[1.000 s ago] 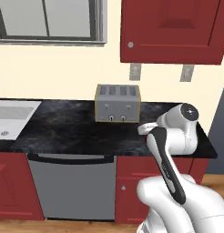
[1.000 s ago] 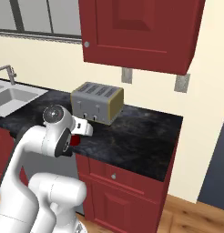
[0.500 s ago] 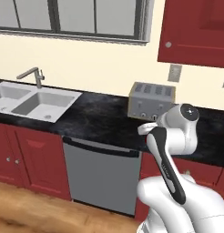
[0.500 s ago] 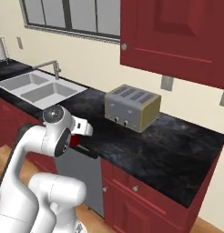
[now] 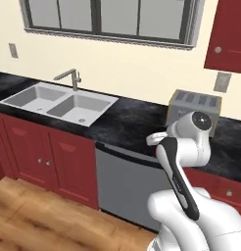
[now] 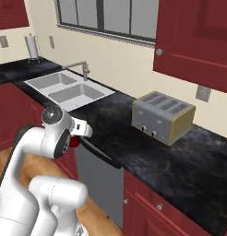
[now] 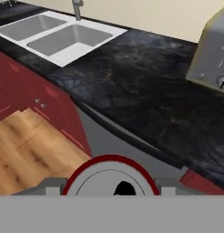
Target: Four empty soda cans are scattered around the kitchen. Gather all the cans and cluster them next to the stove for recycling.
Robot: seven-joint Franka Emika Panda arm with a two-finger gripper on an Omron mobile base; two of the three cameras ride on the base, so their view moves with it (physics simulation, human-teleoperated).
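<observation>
Red soda can point(image 7: 110, 178), round silver top, clamped in jaws above glossy black marbled counter point(image 7: 145, 77).

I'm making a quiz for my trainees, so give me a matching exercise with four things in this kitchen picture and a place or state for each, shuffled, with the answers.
Things:
1. soda can
2. toaster
3. sink
4. dishwasher

Places or states:
A. set into the countertop below the window
B. under the counter, grey front
C. held in the tool, red with a silver top
D. standing on the black countertop

Pairs: 1-C, 2-D, 3-A, 4-B
</observation>
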